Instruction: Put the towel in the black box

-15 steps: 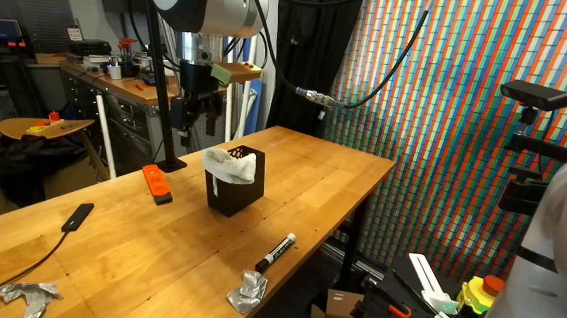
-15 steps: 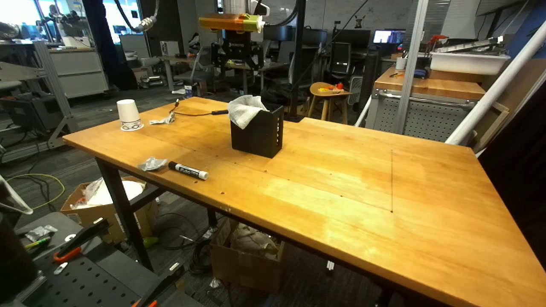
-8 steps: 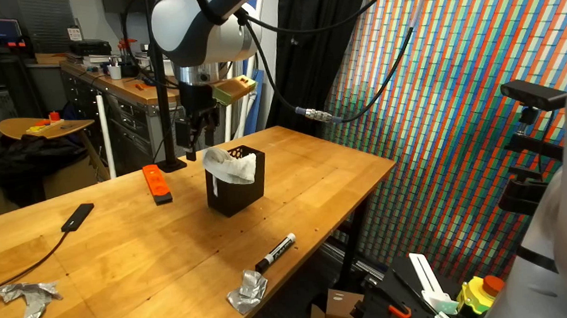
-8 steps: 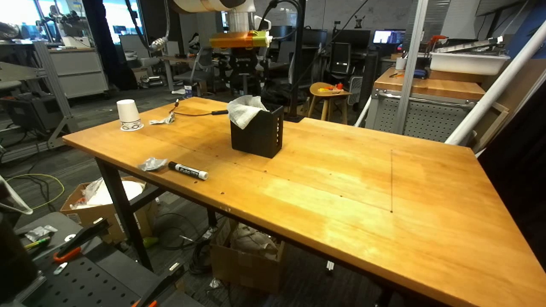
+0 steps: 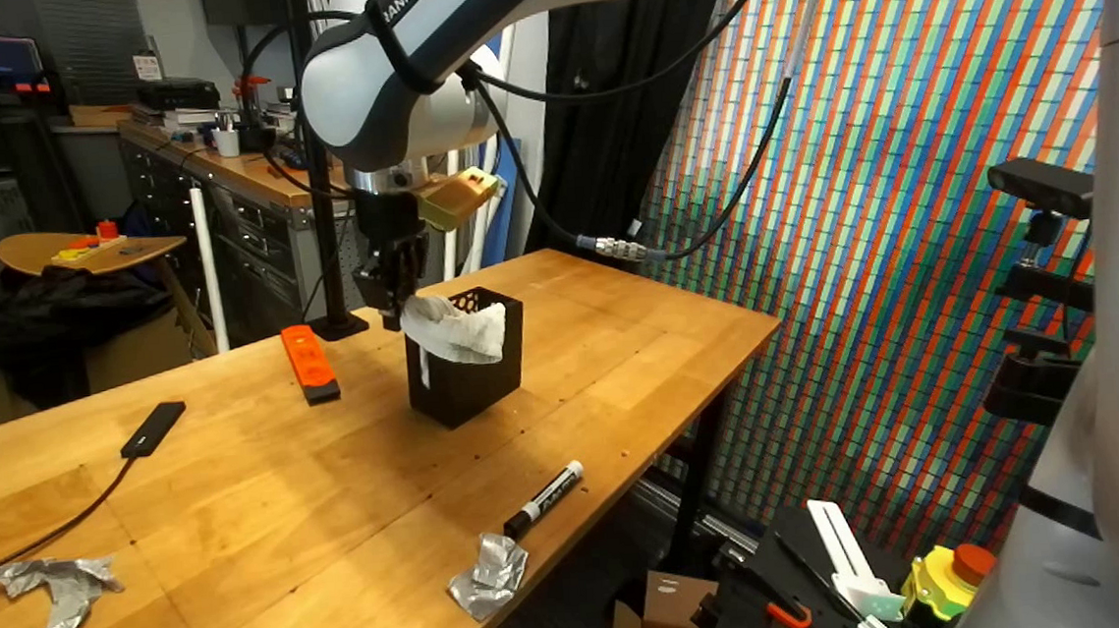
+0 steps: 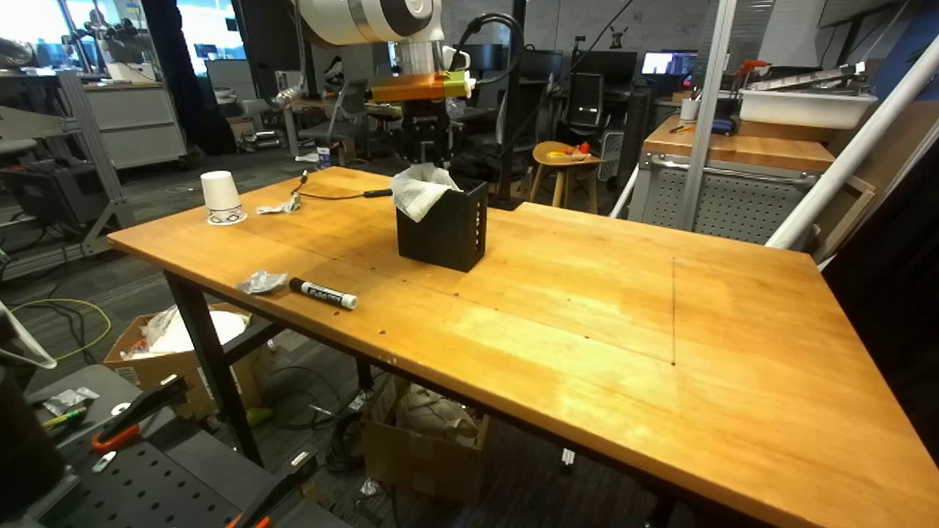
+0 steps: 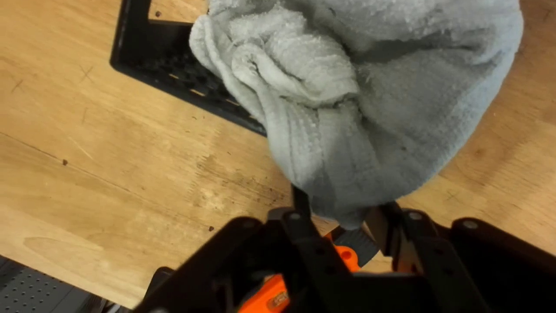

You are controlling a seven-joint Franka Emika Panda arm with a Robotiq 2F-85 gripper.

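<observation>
Towel (image 7: pixel 347 91) prob. light, v. soft; best hold nearest fold. Gripper (image 7: pixel 343 211) half-wide, fold betw. jaws, no pinch seen. Box (image 6: pixel 440 233) just beside.

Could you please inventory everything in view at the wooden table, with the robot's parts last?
Rectangular wooden table: 1, light brown, mid-scene.
Perforated cube-like box: 1, black, upright on table.
Crumpled cloth towel: 1, white, draped over box rim.
Upright post: 1, black, at table edge.
Long flat tool: 1, orange and black, near post.
Flat cabled device: 1, black, lying on table.
Tapered cup: 1, white, near table end.
Cylindrical marker: 1, white and black, near table edge.
Crumpled foil-like scraps: 2, silver, one near cup, one near marker.
Robot arm: 1, white and black, above table.
Two-finger gripper: 1, black, at towel's edge; grip unclear.
Small boxy housing: 1, orange and yellow, above gripper.
</observation>
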